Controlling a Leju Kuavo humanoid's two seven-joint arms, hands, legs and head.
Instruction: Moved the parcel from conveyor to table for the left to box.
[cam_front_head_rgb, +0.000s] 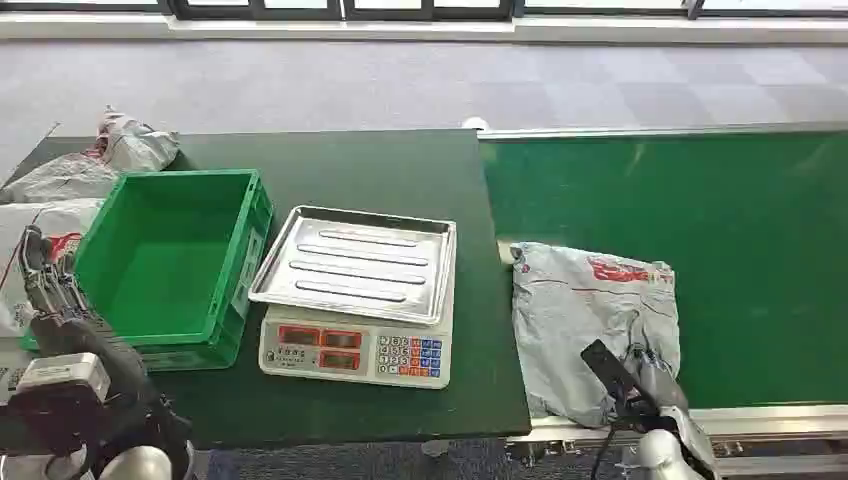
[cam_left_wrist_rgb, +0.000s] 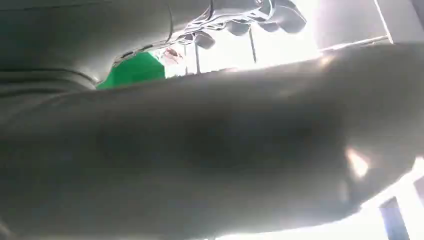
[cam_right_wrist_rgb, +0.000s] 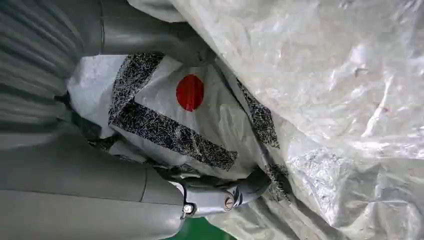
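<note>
Head view, read from the left: crumpled grey plastic mailers (cam_front_head_rgb: 70, 170) lie piled at the far-left corner of the dark green table (cam_front_head_rgb: 400, 160). The left hand (cam_front_head_rgb: 50, 285) hangs low beside the open green plastic crate (cam_front_head_rgb: 170, 260), fingers apart and holding nothing, probably waiting because the boxing falls to it. Just right of the crate stands a white electronic scale with a ribbed steel tray (cam_front_head_rgb: 355, 300), likely placed there so that parcels can be weighed. Further right, across the table edge, the grey plastic parcel with red print (cam_front_head_rgb: 590, 320) lies on the green conveyor belt (cam_front_head_rgb: 700, 220), not yet moved. The right hand (cam_front_head_rgb: 640, 385) is at the parcel's near edge; the right wrist view shows its fingers (cam_right_wrist_rgb: 210, 197) pinching the crinkled film.
</note>
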